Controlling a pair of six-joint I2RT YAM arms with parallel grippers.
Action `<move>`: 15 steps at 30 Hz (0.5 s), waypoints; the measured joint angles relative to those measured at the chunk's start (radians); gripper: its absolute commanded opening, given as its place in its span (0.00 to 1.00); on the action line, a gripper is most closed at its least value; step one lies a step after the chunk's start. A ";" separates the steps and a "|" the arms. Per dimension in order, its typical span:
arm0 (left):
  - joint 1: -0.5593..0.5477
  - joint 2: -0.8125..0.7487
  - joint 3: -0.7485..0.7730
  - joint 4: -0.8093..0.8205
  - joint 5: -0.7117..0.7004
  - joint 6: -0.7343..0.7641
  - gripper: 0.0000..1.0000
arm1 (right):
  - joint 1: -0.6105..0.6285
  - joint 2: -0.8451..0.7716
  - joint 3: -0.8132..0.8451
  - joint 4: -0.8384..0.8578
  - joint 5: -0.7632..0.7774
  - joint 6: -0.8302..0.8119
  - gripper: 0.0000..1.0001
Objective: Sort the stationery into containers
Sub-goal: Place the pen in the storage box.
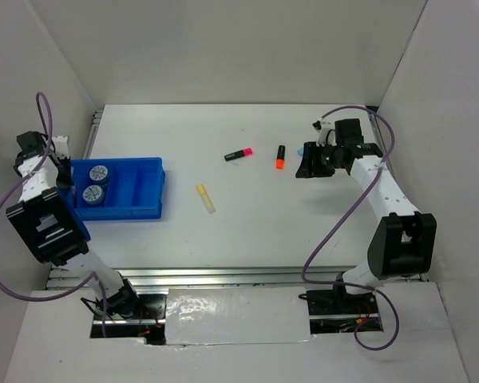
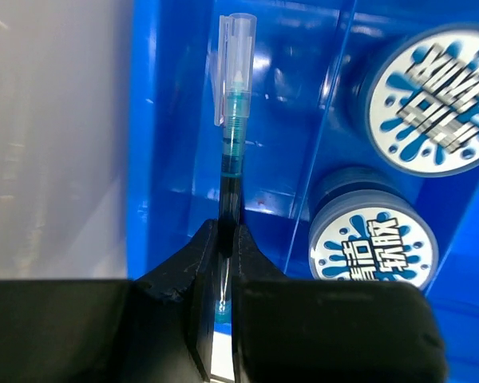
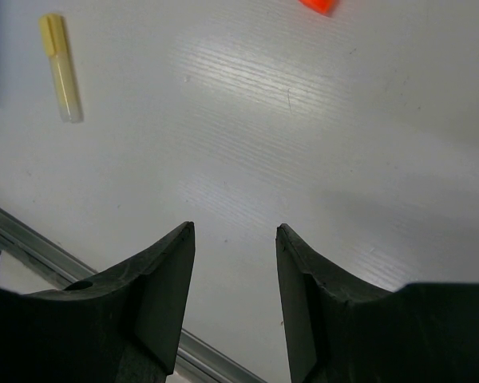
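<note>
Blue tray [image 2: 172,159] backdrop, pen [image 2: 234,136] between left jaws

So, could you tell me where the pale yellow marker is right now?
In the top view the pale yellow marker lies on the table just right of the blue tray, on the near side of the pink marker.

Lower roll lid [image 2: 373,247]: Chinese characters, partly readable as "洁软胶".
Upper roll lid [image 2: 437,100]: similar lettering, tilted, too blurred to read.
</note>
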 measured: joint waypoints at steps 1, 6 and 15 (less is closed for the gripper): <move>0.000 0.004 -0.009 0.004 -0.002 0.000 0.00 | -0.001 0.000 0.000 0.000 0.000 0.000 0.52; 0.000 0.039 -0.024 0.021 -0.010 0.002 0.20 | -0.002 0.000 0.000 0.000 0.000 0.000 0.53; -0.016 0.060 -0.023 0.037 -0.013 -0.001 0.63 | -0.006 0.000 0.000 0.000 0.000 0.000 0.55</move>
